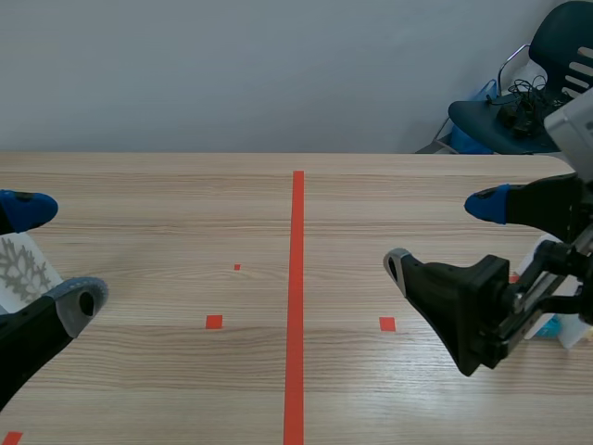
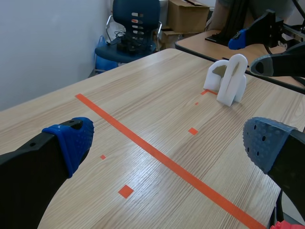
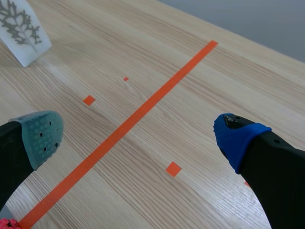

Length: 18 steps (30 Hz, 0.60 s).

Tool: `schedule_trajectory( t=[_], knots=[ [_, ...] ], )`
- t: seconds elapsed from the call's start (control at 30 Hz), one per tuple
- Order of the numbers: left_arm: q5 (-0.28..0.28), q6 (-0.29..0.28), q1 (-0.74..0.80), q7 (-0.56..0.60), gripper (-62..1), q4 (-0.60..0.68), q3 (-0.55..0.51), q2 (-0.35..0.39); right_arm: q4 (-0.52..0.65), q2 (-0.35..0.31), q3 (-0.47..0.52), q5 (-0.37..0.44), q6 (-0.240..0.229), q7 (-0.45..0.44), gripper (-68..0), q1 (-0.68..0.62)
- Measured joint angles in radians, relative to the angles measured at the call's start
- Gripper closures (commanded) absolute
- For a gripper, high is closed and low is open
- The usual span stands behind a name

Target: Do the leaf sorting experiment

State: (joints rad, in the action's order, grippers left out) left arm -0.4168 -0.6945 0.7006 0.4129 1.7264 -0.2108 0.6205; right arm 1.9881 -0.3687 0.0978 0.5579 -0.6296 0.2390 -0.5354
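Both arms are closest, well above the table (image 1: 185, 222), one on each side of the long orange tape line (image 1: 297, 306). The left gripper (image 1: 52, 258) has its fingers spread wide, and its own wrist view shows nothing between them; the right gripper (image 1: 445, 236) is spread the same way and also holds nothing.

Close to the left gripper stands a white card (image 1: 18, 269) with a grey leaf printed on it. In the scene view it shows in the gap between the fingers, but I cannot tell if it is under them or behind them; no pad seems to touch it. From the right gripper it is far ahead, across the tape line.

Near the right gripper, on its outer side, a white stand (image 2: 228, 78) rests on the table, apart from the fingers. Farther away, beyond the table's end, is a blue chair (image 1: 519, 111) with cables on its seat.

To my judgement the sorting is hardly begun, or is between two picks; only one leaf card is visible and it is not in any gripper. What is left is to take this card and bring it to its place, which is perhaps the stand; the pictures do not say so.
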Motion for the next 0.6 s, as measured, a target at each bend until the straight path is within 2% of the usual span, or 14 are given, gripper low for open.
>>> schedule_trajectory(
  t=[0.07,0.27,0.6],
  knots=[
    [0.000,0.000,0.000,0.000,-62.3,0.000,0.000,0.000,0.000,0.000,-0.018,-0.008,0.020,0.010,-67.9,0.001],
    [0.000,0.000,0.000,0.000,-62.3,0.000,0.000,0.000,0.000,0.000,-0.033,-0.008,0.040,-0.002,-67.9,0.003],
    [0.000,0.000,0.000,0.000,-62.3,0.000,0.000,0.000,0.000,0.000,-0.032,-0.008,0.039,-0.002,-67.9,0.003]
  ],
)
